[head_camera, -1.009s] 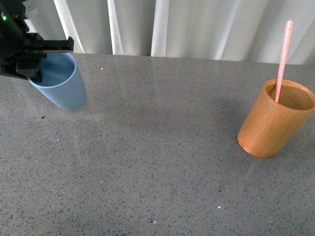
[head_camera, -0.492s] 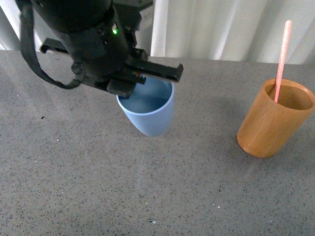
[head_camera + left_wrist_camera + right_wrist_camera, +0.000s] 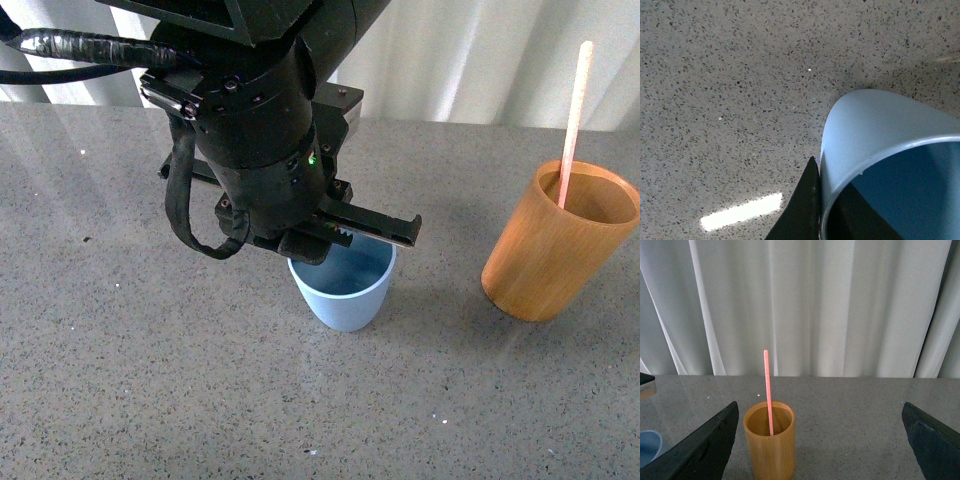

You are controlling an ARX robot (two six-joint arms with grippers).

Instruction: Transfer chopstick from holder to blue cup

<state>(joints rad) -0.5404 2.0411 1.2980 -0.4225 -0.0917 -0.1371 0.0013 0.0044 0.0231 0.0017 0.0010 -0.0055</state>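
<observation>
My left gripper (image 3: 340, 245) is shut on the rim of the light blue cup (image 3: 345, 295), which stands upright near the table's middle; its black arm hides the cup's back rim. In the left wrist view a black finger (image 3: 802, 207) presses the blue cup's (image 3: 875, 135) outer wall, another sits inside. The orange-brown holder (image 3: 555, 245) stands at the right with the one pink chopstick (image 3: 573, 115) upright in it. My right gripper (image 3: 820, 440) is open and empty, its fingers wide apart, with the holder (image 3: 769, 447) and the chopstick (image 3: 768, 390) ahead of it.
The grey speckled table (image 3: 150, 380) runs to white curtains (image 3: 480, 60) at the back. The blue cup's edge shows at the right wrist view's border (image 3: 647, 445). A gap of bare table lies between the blue cup and the holder.
My left arm has carried the blue cup from the far left rightward and toward the table's front, to the middle near the holder. The holder and chopstick have not moved.
</observation>
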